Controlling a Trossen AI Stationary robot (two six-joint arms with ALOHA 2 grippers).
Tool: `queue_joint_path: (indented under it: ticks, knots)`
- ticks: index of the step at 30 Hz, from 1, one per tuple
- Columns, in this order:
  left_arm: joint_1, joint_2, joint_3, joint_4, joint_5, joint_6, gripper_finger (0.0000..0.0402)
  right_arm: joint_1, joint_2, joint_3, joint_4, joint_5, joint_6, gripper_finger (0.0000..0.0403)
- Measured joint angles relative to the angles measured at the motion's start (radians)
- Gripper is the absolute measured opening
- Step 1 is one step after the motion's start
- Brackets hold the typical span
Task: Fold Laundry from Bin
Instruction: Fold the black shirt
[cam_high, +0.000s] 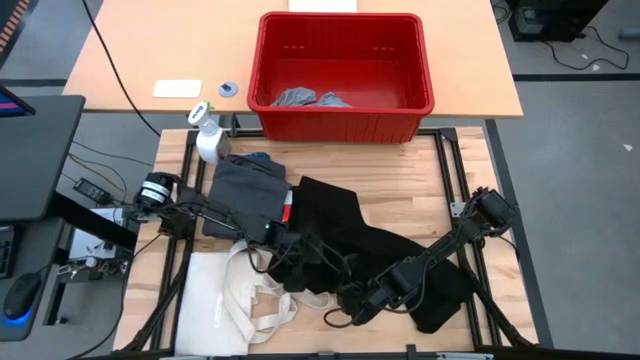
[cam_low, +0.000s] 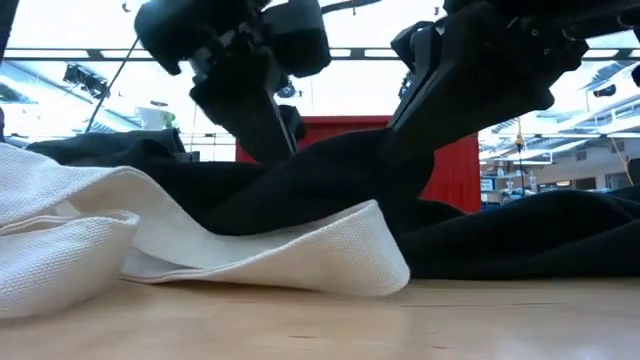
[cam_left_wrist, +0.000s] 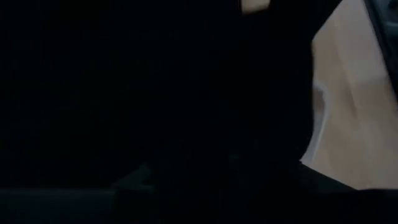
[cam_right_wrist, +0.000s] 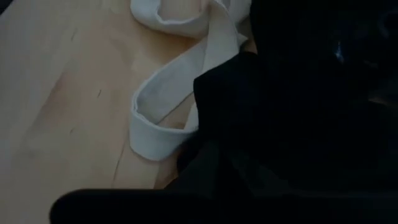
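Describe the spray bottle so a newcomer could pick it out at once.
Start at the red bin at the far side of the table. Just off its front left corner, beside the folded dark grey piece, lies the spray bottle. It is the only hard white object there, small, with a green-tipped nozzle, unlike the soft garments around it.

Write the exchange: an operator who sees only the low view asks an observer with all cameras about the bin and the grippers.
Operator: Is anything left in the bin?
Observer: Yes, light grey pieces lie on the floor of the bin.
Operator: Where on the black piece are the grippers?
Observer: The left gripper is at the black piece's edge by the tote. The right gripper is shut at its near edge.
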Motion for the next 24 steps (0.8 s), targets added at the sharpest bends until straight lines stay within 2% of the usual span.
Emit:
queue_joint_path:
  ticks: [4,6,9,10,16,21,24]
  knots:
    - [0.000,-0.002,0.002,-0.004,-0.021,0.019,0.0154,0.000,0.013,0.001,0.009,0.006,-0.005,0.0028]
    - [-0.001,-0.002,0.002,-0.005,-0.022,0.046,0.0117,0.000,0.016,0.000,0.006,0.006,-0.008,0.0027]
    - [-0.010,-0.002,0.002,0.001,-0.022,0.089,0.0033,0.000,0.015,0.000,0.010,0.008,-0.008,0.0023]
    - [-0.014,-0.002,0.002,0.001,-0.023,0.099,0.0017,0.001,0.015,0.000,0.011,0.010,-0.012,0.0022]
    - [-0.039,-0.073,0.002,-0.033,-0.023,0.131,0.0003,0.020,0.011,0.000,0.003,0.027,0.009,0.0036]
    - [-0.125,-0.195,0.003,-0.139,-0.023,0.162,0.0002,0.049,-0.014,0.006,0.001,0.130,0.004,0.0080]
    - [-0.200,-0.266,0.004,-0.243,-0.023,0.128,0.0001,0.059,-0.035,0.006,-0.006,0.195,-0.002,0.0110]
